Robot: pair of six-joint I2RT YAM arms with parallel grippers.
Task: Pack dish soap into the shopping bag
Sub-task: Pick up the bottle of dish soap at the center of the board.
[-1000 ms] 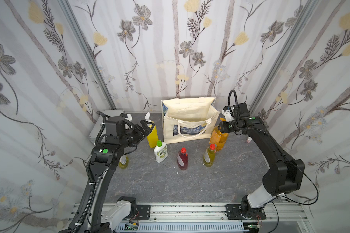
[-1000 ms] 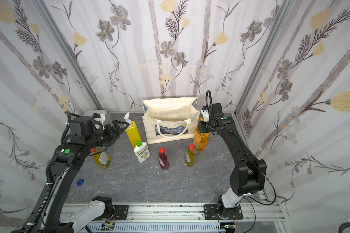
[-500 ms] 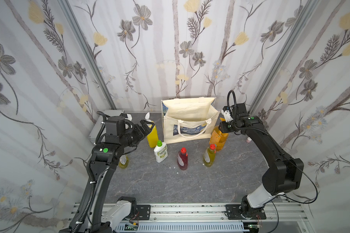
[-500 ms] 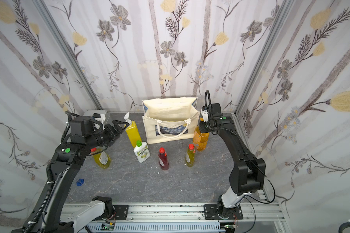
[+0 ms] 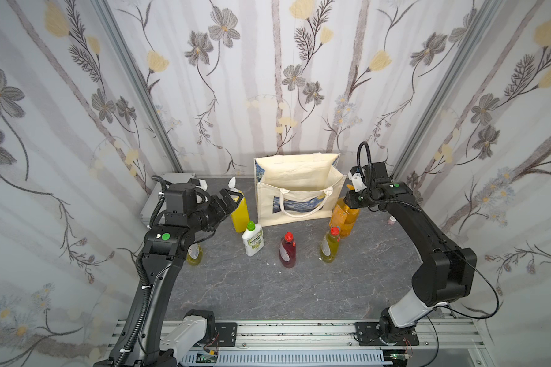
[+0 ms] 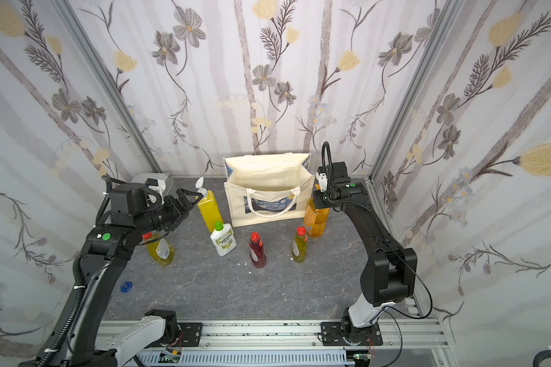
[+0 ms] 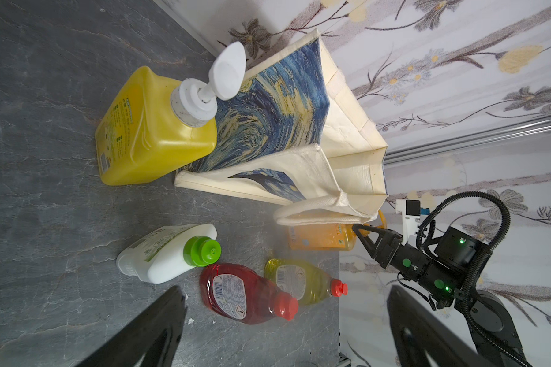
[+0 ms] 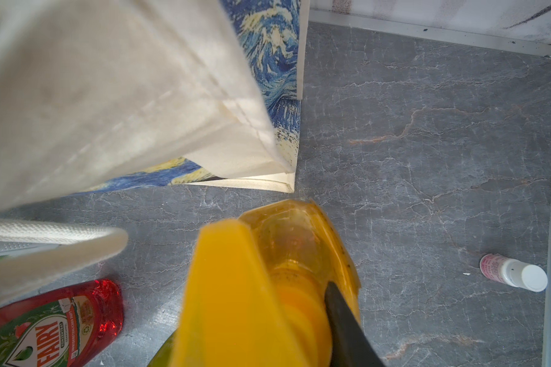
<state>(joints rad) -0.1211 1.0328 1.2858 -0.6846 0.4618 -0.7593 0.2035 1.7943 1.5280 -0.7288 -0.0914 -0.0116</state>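
Observed right fingers (image 8: pixel 341 317) just narrowed, now pinching orange bottle (image 5: pixel 344 219) below its pump, 4 o'clock of bag (image 5: pixel 299 171). Judged ready for lift. Found left fingers (image 7: pixel 153 327) spread.

The grey marble-patterned tabletop (image 5: pixel 252 292) carries a cream canvas tote bag with blue starry print (image 5: pixel 269 203) and 6 plastic bottles: yellow bottle with white pump (image 5: pixel 240 213), white bottle with green cap (image 5: pixel 253 242), dark red bottle (image 5: pixel 287 251), orange pump bottle (image 5: pixel 342 220), 2 yellow-green red-capped bottles (image 5: pixel 329 248) (image 6: pixel 161 251); plus a tiny pink white-capped bottle (image 5: pixel 392 220), silver metal case (image 5: pixel 175 176) and small blue piece (image 6: pixel 126 286).
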